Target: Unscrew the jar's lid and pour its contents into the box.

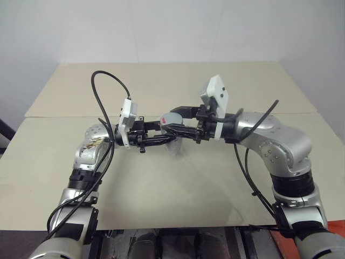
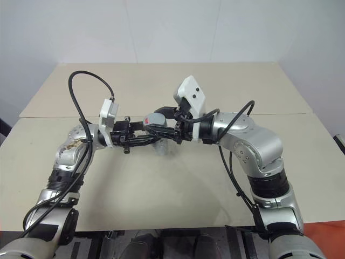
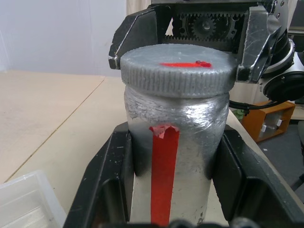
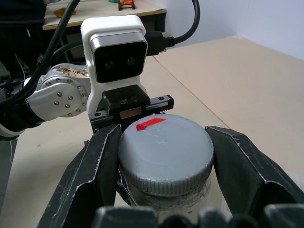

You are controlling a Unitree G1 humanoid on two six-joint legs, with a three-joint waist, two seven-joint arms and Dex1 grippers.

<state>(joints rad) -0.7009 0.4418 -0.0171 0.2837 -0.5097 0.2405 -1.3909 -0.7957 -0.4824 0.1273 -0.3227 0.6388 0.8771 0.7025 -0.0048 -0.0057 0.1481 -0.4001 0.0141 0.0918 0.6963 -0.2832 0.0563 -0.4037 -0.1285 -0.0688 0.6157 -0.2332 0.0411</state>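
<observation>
Left wrist view gives me the clearest read: my left claw is clamped on the body of the jar, one black finger pressed to each side of the silvery wrap, the red stripe facing the camera between them. Opposite it, my right claw has its two fingers set on either flank of the lid; from the right wrist view they look closed down on the ribbed rim, though I can't quite see whether both pads are pressing on it or one just stands beside it.

So the step in hand is the unscrewing, and I judge it barely begun, since the lid sits flush on the jar. To do it well I'd keep the left grip firm and motionless as the anchor, and let the right claw swing sideways about the jar's own axis, not roll. The two claws point at each other, nearly level, so the right one has to leave that shared line to turn the lid (any drift off the jar's upright axis would likely bind the thread or drag the jar out of the left fingers). Short turns with a regrip between them seem safer than one long twist.

From the head camera, the jar hangs in the air between both claws, above the tabletop. The box lies low on the tabletop, just beneath and beside the left claw.
</observation>
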